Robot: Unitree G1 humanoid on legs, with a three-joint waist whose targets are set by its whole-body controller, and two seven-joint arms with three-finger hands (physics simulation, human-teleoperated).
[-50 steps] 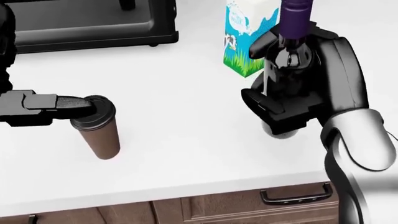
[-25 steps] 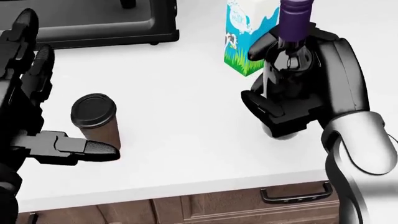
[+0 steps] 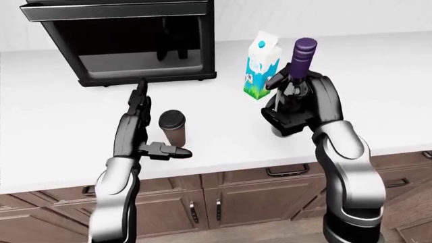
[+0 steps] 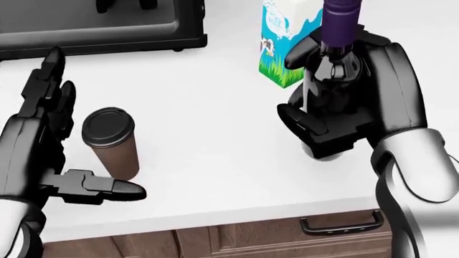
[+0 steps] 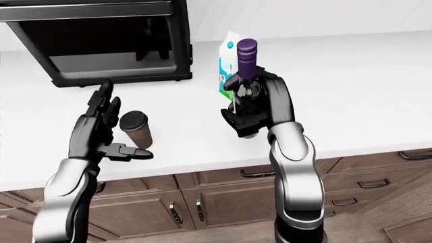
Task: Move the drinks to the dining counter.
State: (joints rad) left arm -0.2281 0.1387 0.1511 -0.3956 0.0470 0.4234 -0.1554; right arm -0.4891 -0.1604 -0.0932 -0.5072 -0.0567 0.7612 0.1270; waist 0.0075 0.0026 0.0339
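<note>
A brown paper cup with a black lid (image 4: 111,144) stands upright on the white counter (image 4: 215,140). My left hand (image 4: 54,156) is open just to the cup's left, with fingers (image 4: 44,94) pointing up and thumb (image 4: 107,189) reaching below the cup; it does not grip it. My right hand (image 4: 326,115) is shut on a whitish bottle with a purple cap (image 4: 338,21), held upright with its base close to the counter. Just left of and above that hand in the view stands a milk carton (image 4: 280,45).
A black open appliance (image 3: 128,40) sits on the counter at the upper left. Brown cabinet drawers with handles (image 3: 236,197) run below the counter edge. White counter stretches to the right of the bottle (image 3: 385,86).
My left hand came towards the near edge of the counter and now stands open beside the cup. The right hand and bottle have hardly moved.
</note>
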